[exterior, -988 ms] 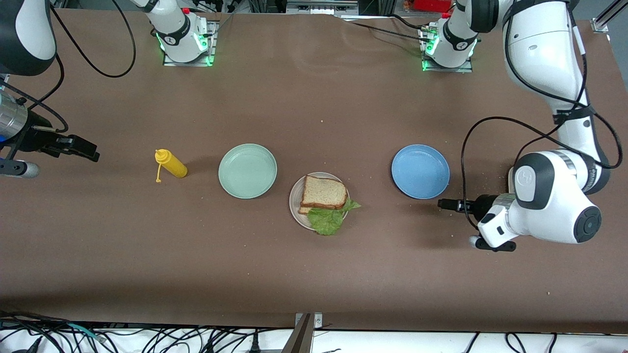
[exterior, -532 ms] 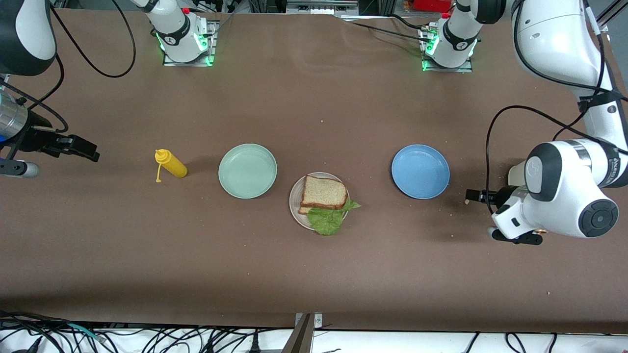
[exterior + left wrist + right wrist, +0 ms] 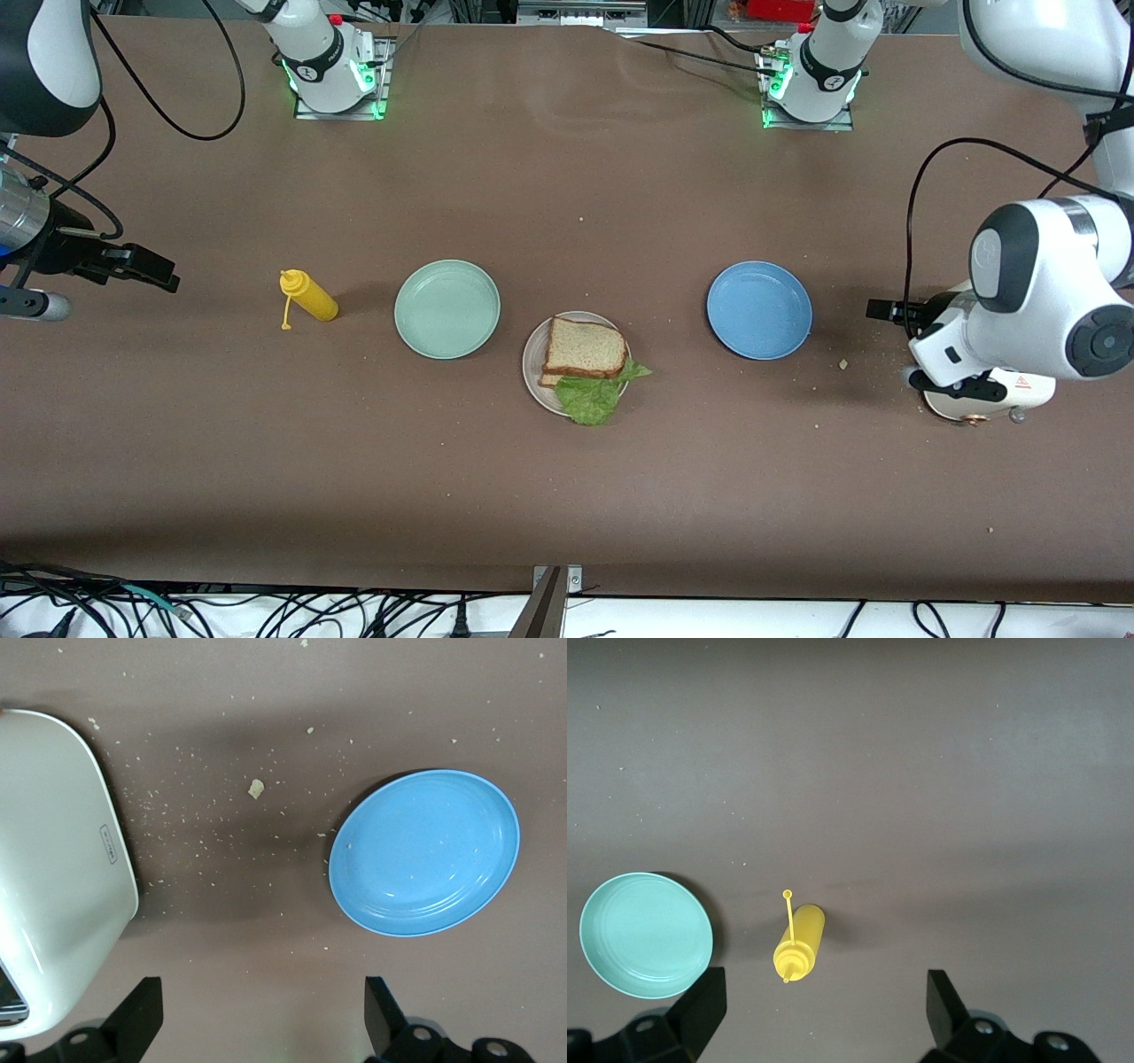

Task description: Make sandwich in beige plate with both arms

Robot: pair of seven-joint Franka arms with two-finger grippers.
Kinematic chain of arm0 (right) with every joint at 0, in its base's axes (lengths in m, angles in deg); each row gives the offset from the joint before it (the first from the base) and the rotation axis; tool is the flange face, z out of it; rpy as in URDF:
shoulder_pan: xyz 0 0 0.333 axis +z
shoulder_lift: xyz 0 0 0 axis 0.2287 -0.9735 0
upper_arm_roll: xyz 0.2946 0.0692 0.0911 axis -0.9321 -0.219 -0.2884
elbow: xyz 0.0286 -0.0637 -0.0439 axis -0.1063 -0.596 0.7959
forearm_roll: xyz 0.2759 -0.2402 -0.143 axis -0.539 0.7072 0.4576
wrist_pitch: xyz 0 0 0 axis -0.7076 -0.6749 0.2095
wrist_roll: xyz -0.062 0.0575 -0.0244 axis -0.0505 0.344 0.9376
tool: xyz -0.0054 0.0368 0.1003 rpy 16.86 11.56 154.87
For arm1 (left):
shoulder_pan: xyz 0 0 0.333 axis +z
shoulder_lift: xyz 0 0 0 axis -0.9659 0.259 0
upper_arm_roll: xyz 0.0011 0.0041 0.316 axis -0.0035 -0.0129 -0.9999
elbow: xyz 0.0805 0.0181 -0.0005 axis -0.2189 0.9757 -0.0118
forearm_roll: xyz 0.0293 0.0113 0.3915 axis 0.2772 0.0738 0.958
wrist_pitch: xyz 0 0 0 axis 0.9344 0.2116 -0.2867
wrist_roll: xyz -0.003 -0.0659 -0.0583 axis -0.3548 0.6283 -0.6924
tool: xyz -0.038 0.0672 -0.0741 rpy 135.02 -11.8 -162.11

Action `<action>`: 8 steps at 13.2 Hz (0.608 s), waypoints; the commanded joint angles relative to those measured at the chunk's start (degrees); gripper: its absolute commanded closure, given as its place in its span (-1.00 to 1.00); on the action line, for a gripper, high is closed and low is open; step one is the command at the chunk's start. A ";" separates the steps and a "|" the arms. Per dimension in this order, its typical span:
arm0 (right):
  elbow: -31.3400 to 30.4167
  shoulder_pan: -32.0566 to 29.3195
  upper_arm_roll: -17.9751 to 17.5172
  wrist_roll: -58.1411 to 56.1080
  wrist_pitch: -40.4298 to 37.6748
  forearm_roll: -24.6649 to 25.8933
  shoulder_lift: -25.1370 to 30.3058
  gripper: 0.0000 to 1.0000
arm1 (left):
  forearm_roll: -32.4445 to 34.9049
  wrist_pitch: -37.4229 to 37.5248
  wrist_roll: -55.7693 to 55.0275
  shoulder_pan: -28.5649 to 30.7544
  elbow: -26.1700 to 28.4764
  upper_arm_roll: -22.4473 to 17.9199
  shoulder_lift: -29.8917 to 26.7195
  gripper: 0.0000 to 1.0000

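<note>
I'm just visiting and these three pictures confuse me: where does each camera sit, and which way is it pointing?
Front view: high across the table, facing both arm bases; shows the sandwich on the beige plate, both arms, left gripper, right gripper.
Left wrist view: on the left arm, looking down at the blue plate and a white appliance; its own open fingertips show.
Right wrist view: on the right arm, looking down at the yellow bottle and mint green plate.
Shared: both plates and the bottle also appear in the front view.
</note>
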 commanded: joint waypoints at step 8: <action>0.32 -0.32 -0.27 -0.68 -0.60 0.63 0.31 -0.99 | 3.72 -6.31 1.61 -0.74 13.55 0.35 -17.12 -1.00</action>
